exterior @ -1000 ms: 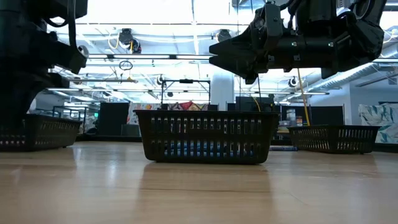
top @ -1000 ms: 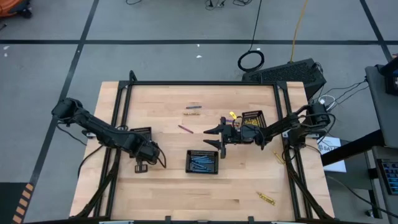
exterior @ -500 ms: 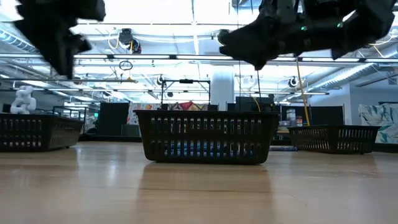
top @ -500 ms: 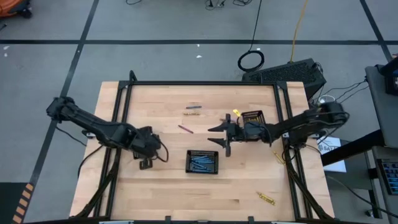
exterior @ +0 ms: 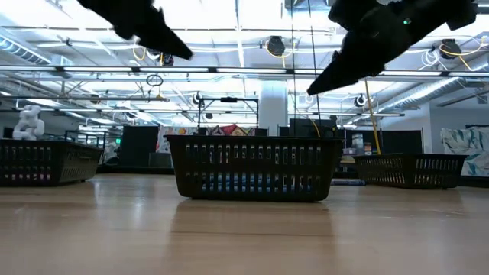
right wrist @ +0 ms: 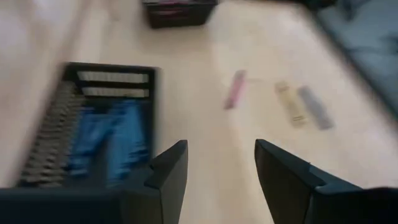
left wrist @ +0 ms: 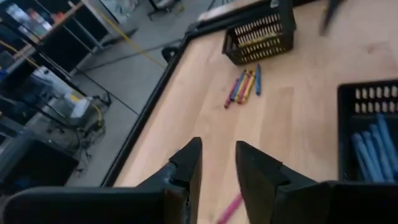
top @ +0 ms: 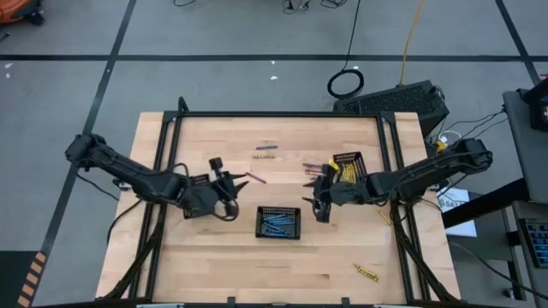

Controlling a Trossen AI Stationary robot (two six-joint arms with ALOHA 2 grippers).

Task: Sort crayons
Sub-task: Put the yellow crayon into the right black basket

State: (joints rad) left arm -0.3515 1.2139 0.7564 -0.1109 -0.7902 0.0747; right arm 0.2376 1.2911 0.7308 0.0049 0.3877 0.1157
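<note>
Crayons lie loose on the wooden table: a pink one (top: 254, 178), two at the far middle (top: 265, 151), a mixed cluster (top: 312, 165) and yellow ones (top: 366, 273) near the right front. My left gripper (top: 226, 174) is open and empty above the table, its fingers just short of the pink crayon (left wrist: 229, 208). My right gripper (top: 318, 205) is open and empty, above the table, right of the middle black tray (top: 279, 222) that holds blue crayons (right wrist: 109, 146). The pink crayon also shows in the right wrist view (right wrist: 235, 89).
A black tray with yellow crayons (top: 346, 162) stands at the right, beside the cluster (left wrist: 244, 86). Another black tray (right wrist: 179, 12) stands at the left, partly under my left arm. A black frame (top: 274, 115) rims the table. Bare wood lies toward the near edge.
My left gripper has risen and swung from near the table's front left toward the far edge, turning to point toward the pink crayon. My right gripper has drawn back toward the table's right and near edge and tipped its fingers downward.
</note>
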